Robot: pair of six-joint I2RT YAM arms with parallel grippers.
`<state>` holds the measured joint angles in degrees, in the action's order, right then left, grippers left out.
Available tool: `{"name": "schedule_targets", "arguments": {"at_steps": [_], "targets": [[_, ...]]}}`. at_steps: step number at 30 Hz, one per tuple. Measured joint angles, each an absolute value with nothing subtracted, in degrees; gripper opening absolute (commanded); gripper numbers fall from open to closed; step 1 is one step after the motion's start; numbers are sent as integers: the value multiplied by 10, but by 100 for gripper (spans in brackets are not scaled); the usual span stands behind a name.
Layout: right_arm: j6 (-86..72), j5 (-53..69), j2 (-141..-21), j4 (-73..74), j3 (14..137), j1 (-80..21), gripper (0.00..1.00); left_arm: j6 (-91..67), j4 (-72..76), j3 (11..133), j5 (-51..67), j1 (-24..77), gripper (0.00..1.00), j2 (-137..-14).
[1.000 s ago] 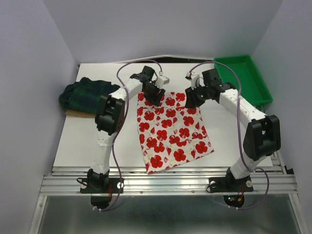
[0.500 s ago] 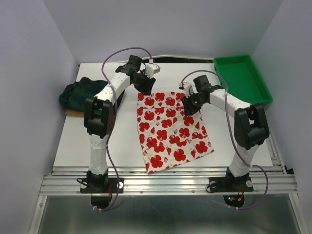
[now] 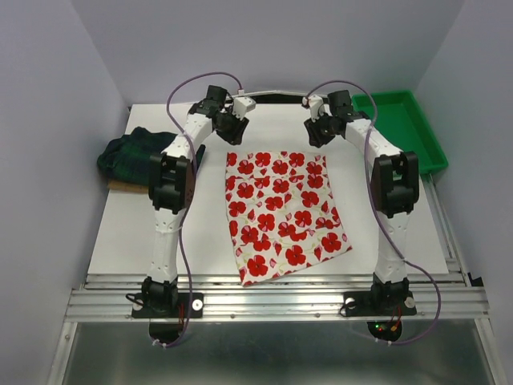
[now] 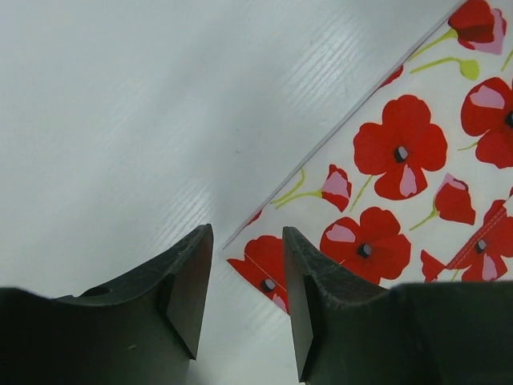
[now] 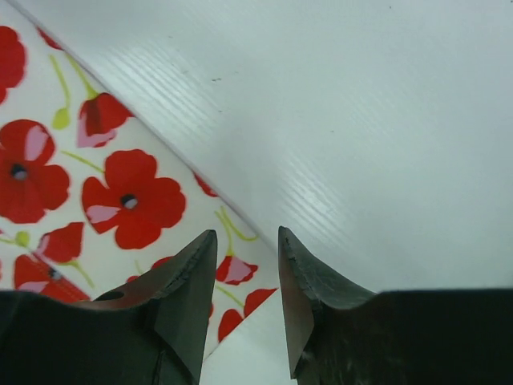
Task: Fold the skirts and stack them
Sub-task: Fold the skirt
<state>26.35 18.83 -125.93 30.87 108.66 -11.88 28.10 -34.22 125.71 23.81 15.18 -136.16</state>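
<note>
The white skirt with red poppies (image 3: 280,208) lies flat in the middle of the table, also seen in the left wrist view (image 4: 401,184) and the right wrist view (image 5: 96,184). The dark green and navy plaid skirt (image 3: 140,156) sits bunched at the left edge. My left gripper (image 3: 234,128) is open and empty above the poppy skirt's far left corner (image 4: 264,273). My right gripper (image 3: 319,132) is open and empty above its far right corner (image 5: 240,297). Neither gripper touches the cloth.
A green plastic tray (image 3: 401,132) stands at the back right. A tan board (image 3: 128,186) shows under the plaid skirt. Purple cables loop over both arms. Grey walls close in the left, right and back.
Both grippers have let go of the poppy skirt's far edge and moved back toward the far wall. The skirt now lies flat with its far edge straight.
</note>
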Motion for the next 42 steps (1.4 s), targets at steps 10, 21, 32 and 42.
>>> {"name": "schedule_targets", "arguments": {"at_steps": [10, 21, 32, 42], "targets": [[320, 192, -1325, 319, 1110, -88, 49, 281, -331, 1256, 235, 152, 55, -1383], [359, 249, -1326, 371, 1108, -75, 48, 281, -334, 1256, 233, 145, 61, -1393], [384, 255, -1343, 380, 1111, -75, 34, 287, -343, 1258, 230, 141, 55, -1426], [396, 260, -1343, 384, 1109, -75, 1, 313, -342, 1252, 236, 138, 8, -1425]]}}
